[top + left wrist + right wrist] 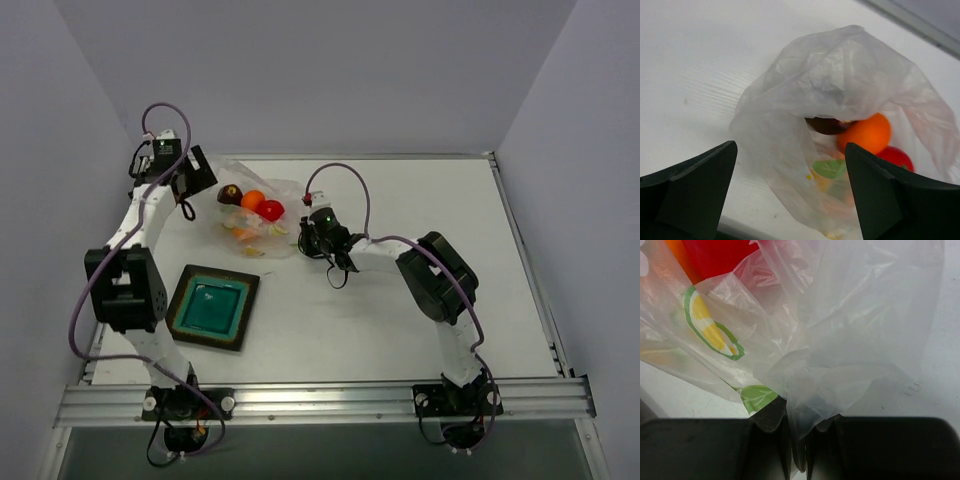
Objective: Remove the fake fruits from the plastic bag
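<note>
While right claw (799,442) pinches plastic bag (257,226), left claw (790,152) gapes empty, white table (330,345), lavender walls (320,70).

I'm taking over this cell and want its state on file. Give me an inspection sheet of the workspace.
Surface: white table, no spills seen.
Job's things: clear wrinkled plastic bag printed with citrus slices lies at the far left; dark maroon plastic fruit, orange plastic fruit and red plastic fruit sit inside at its open mouth.
Clutter: square teal dish with dark rim, empty, beside the left arm.
End effectors: left end effector open, facing the bag's mouth; right end effector shut on the bag's film.
Cables: purple cables loop along both arms, off the bag.
Surroundings: plain grey walls; metal rail at the near edge.
</note>
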You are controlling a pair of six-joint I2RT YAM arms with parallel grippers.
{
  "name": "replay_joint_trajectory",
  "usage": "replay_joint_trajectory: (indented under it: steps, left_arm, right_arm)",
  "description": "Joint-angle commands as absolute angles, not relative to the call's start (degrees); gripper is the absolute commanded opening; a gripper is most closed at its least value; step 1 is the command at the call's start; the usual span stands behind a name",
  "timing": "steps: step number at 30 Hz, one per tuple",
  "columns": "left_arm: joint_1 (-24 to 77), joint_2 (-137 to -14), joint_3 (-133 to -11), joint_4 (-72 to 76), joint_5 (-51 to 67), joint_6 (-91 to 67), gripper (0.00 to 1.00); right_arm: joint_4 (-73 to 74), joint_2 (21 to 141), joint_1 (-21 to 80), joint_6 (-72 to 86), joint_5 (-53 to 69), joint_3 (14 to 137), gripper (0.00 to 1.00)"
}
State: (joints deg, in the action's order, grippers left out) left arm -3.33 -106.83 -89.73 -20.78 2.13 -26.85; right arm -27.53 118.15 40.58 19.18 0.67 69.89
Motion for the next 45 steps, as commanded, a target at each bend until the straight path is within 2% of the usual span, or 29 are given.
replay_joint_trajectory:
  steps: [1, 3, 6, 8, 11, 14, 18, 25, 33, 45]
  left_arm:
    - [-1.50, -96.17, -88.43, -23.64, 2.11, -28.56, 0.88]
    - [-0.62, -90.46, -84.30, -23.91, 1.06, -28.83, 0.86]
    - [4.46, -82.73, -78.85, -25.05, -1.74, -29.00, 0.75]
    - [6.31, -80.09, -76.21, -25.22, -3.16, -30.14, 0.71]
    - [12.18, -76.83, -71.20, -22.87, -4.39, -31.64, 0.65]
    - [17.47, -79.61, -71.45, -21.72, -6.76, -31.64, 0.63]
    - [22.49, -86.47, -74.35, -17.06, -6.50, -31.03, 0.62]
    - [23.20, -100.96, -82.87, -14.76, -7.03, -27.86, 0.60]
    - [23.20, -107.13, -89.29, -15.29, -10.10, -23.91, 0.66]
    - [23.12, -114.34, -92.37, -15.82, -13.36, -21.97, 0.71]
  right_arm:
    - [-25.66, 115.22, 41.04, 18.81, 3.07, 70.23, 0.07]
    - [-26.37, 115.40, 41.13, 19.33, 3.86, 69.70, 0.07]
    - [-26.72, 115.40, 41.13, 19.86, 5.09, 69.52, 0.07]
    - [-26.89, 115.31, 41.13, 20.04, 5.36, 69.35, 0.07]
    - [-26.72, 114.61, 41.13, 19.78, 5.71, 69.00, 0.07]
    - [-26.98, 114.26, 41.13, 19.60, 6.06, 68.30, 0.07]
    - [-27.51, 113.99, 41.05, 19.34, 6.06, 67.24, 0.07]
    - [-28.91, 113.73, 40.87, 18.98, 6.15, 65.74, 0.07]
    - [-29.71, 114.17, 40.87, 19.51, 7.12, 65.48, 0.07]
    - [-30.23, 113.91, 40.78, 19.42, 7.47, 64.95, 0.07]
